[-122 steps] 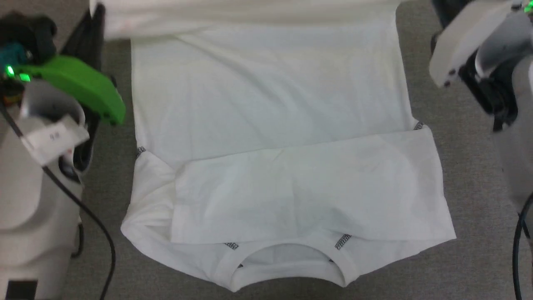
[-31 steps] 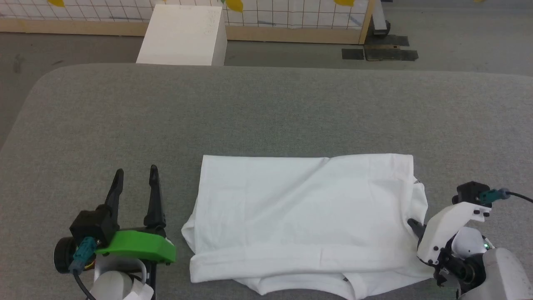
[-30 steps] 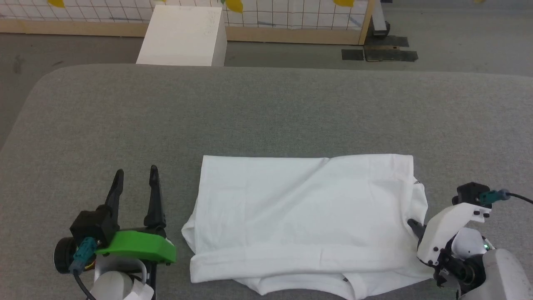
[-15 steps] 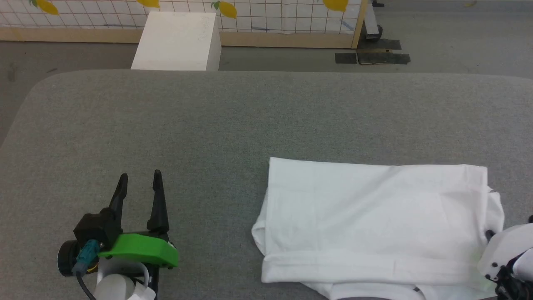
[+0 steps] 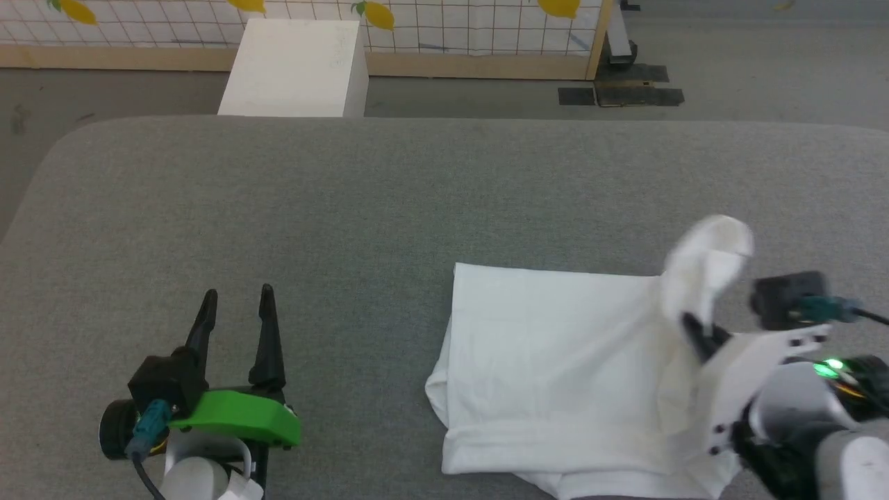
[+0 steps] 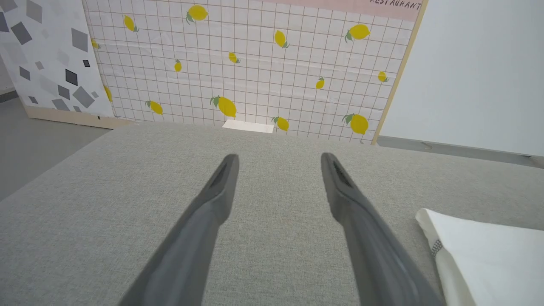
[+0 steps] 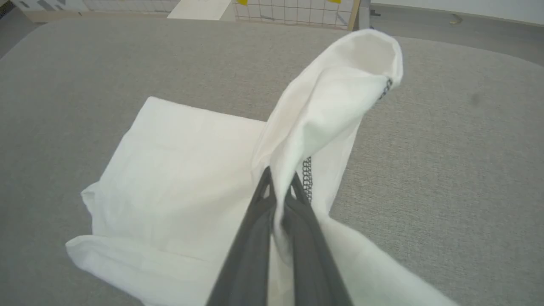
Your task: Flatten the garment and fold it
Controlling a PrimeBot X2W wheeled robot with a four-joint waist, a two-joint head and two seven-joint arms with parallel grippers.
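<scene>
The garment (image 5: 555,368) is a white T-shirt folded into a band on the grey table, at the right in the head view. Its right end is lifted into a curled flap (image 5: 708,271). My right gripper (image 5: 691,326) is shut on that raised edge; in the right wrist view the garment (image 7: 178,178) runs up between the closed fingers (image 7: 278,191), grey zigzag stitching beside them. My left gripper (image 5: 236,298) is open above bare table well left of the shirt, nothing between its fingers (image 6: 221,187). The left wrist view catches the shirt's corner (image 6: 488,255) at lower right.
The grey padded table (image 5: 347,194) has wide free room to the left and behind the shirt. A white box (image 5: 292,69) stands on the floor past the far edge, before a lemon-print grid panel (image 6: 255,63). Dark mats (image 5: 625,94) lie on the floor at far right.
My right gripper has raised the shirt's right end off the table and carried it inward to the left, curling it over. The camera turned left earlier. The left gripper has risen and opened.
</scene>
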